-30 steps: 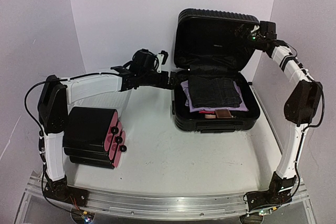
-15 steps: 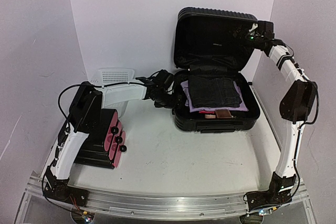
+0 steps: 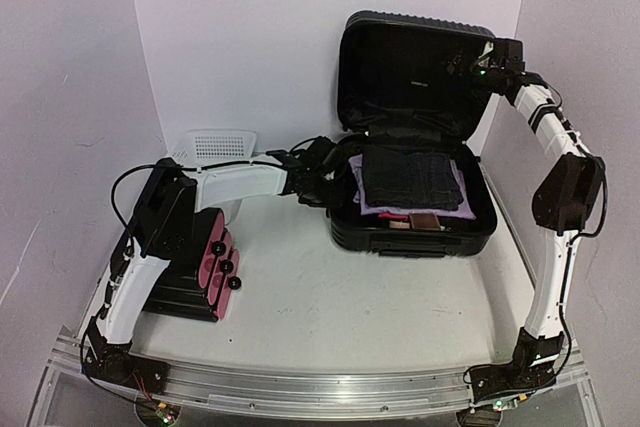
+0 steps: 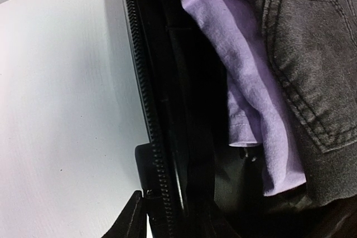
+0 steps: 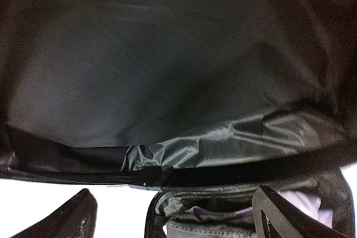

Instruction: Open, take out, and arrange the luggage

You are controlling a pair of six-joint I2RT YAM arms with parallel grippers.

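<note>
The luggage (image 3: 412, 232) lies open at the back right, its ribbed lid (image 3: 405, 72) standing upright. Folded dark jeans (image 3: 410, 175) rest on a purple garment (image 3: 362, 192) inside; both show in the left wrist view, jeans (image 4: 312, 54) over purple cloth (image 4: 245, 82). My left gripper (image 3: 327, 185) straddles the base's left zipper rim (image 4: 146, 110). One finger (image 4: 129, 219) presses the rim from outside; the other is lost in the dark interior. My right gripper (image 3: 470, 62) stands open against the lid's lining (image 5: 167, 65) near its upper right corner, nothing between its fingers (image 5: 75, 215).
A smaller smooth black case (image 3: 175, 247) with a pink side and black knobs lies at the front left under the left arm. A white perforated basket (image 3: 215, 145) stands behind it. A small brown item (image 3: 425, 221) lies at the suitcase's front edge.
The left arm came down onto the suitcase's left rim and its jaws closed down on it. The suitcase shifted slightly right. The right gripper stayed open at the lid.
</note>
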